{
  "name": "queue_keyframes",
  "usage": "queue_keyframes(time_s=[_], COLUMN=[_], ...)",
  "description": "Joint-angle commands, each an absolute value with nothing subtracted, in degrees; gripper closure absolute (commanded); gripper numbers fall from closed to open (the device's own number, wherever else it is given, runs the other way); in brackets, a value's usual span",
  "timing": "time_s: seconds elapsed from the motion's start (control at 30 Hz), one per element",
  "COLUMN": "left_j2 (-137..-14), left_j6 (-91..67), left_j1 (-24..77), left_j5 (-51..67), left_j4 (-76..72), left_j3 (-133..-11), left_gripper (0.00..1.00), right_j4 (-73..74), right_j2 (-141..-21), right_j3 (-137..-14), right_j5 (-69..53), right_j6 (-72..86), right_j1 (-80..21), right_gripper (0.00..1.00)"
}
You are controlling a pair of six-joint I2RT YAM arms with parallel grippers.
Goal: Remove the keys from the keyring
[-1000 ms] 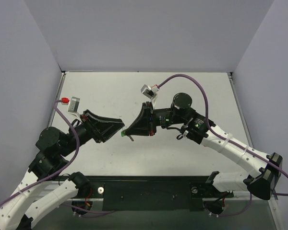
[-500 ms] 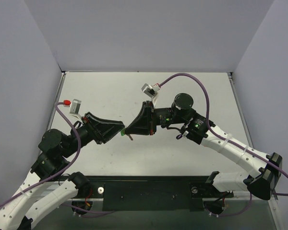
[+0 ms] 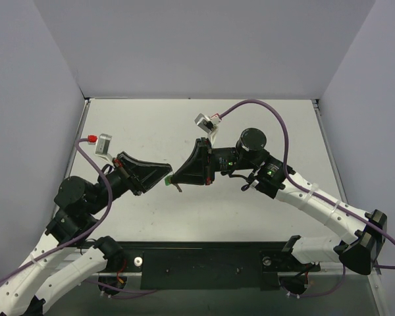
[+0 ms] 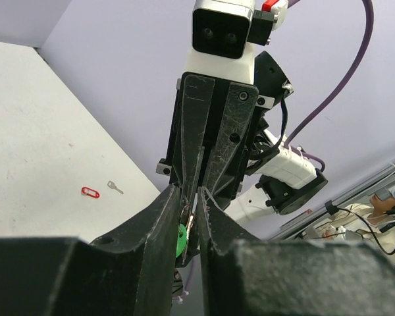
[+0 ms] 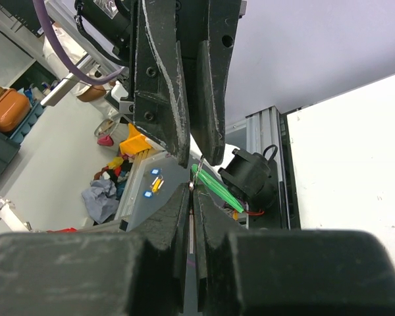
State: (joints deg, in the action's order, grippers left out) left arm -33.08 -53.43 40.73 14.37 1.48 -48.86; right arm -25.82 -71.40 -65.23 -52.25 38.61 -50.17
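Note:
The two grippers meet tip to tip above the middle of the table. My left gripper (image 3: 167, 176) is closing on the keyring, a small green fob (image 4: 180, 240) that sits edge-on between its fingers with a thin metal ring above it. The fob also shows in the top view (image 3: 168, 182) and in the right wrist view (image 5: 217, 187). My right gripper (image 3: 176, 176) is shut on the key, a thin silver blade (image 5: 192, 227) pinched between its fingers, just under the left gripper's tips (image 5: 196, 158). A small dark piece hangs below the tips (image 3: 178, 189).
A red oval tag (image 4: 90, 192) and a small loose silver key (image 4: 114, 187) lie on the white table (image 3: 151, 131). Grey walls enclose the table at the back and on both sides. The arm bases and a black rail run along the near edge.
The left arm's elbow and wrist have shifted slightly; both grippers stay tip to tip in the same spot as the left one closes.

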Motion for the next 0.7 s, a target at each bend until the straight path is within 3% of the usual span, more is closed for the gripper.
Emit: queue_keyframes(time_s=[0.0,0.33,0.67], left_j2=[-33.5,-33.7,-33.4], left_j6=[-54.4,-55.3,-56.1], left_j1=[40.7,40.8,40.9], left_j5=[15.6,16.5,17.7], left_j4=[-4.0,-5.0,-6.2], left_j3=[-48.5,-47.8,-46.8], left_gripper=[0.79,0.83,0.76], right_j4=[-30.6,-30.6,-30.7], right_j2=[-69.5,-69.5,-69.6], right_j3=[-65.3,-65.3,-65.3], right_j5=[-52.5,-52.4,-52.2], right_j6=[38.4,38.4,38.4], right_j1=[-49.8,-49.8,-49.8], right_gripper=[1.0,1.0,1.0])
